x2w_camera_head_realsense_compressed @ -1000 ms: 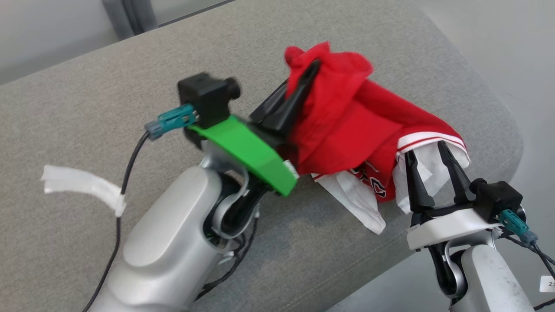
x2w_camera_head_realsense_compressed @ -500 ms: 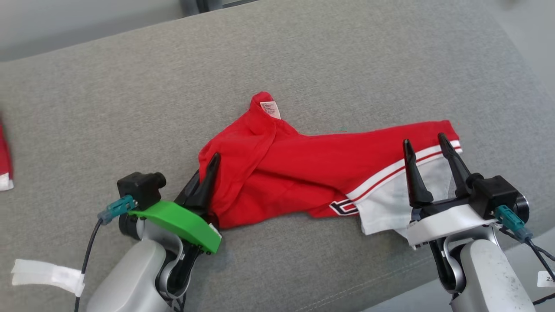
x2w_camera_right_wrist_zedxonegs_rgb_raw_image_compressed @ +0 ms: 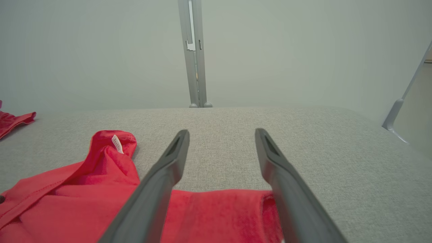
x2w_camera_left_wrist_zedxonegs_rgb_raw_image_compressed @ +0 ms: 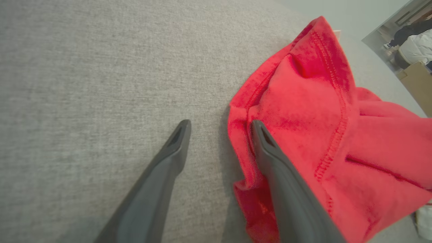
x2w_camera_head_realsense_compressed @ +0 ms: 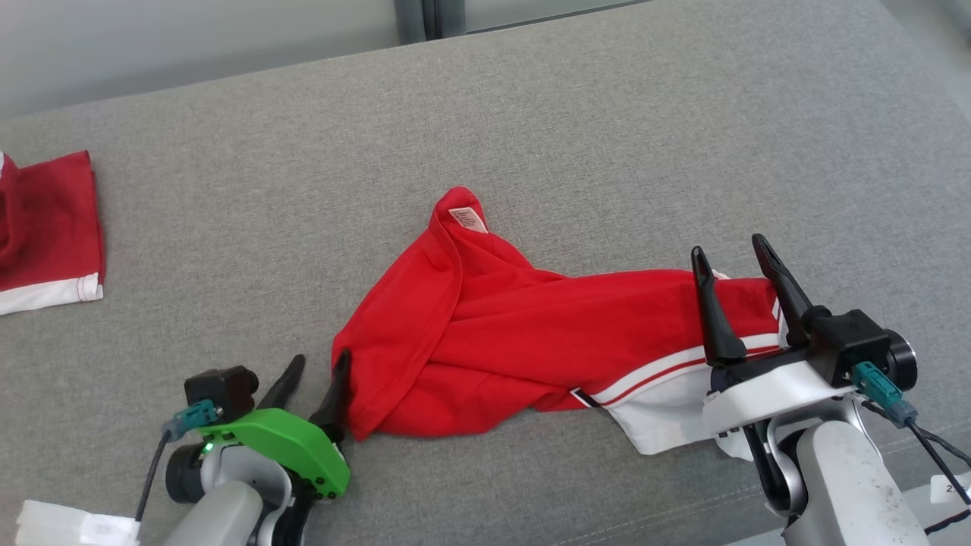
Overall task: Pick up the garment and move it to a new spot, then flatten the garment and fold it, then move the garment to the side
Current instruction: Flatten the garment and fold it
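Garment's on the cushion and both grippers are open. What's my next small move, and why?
Probably close the left gripper on the near edge of the garment and draw it outward to start flattening. The garment lies twisted and bunched on the cushion, its red edge sits between that gripper's open fingers, and the right gripper is open above the white-hemmed end.

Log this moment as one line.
crumpled red fabric garment: bunched on grey fabric cushion | left gripper: open, at garment edge | right gripper: open, over its striped hem
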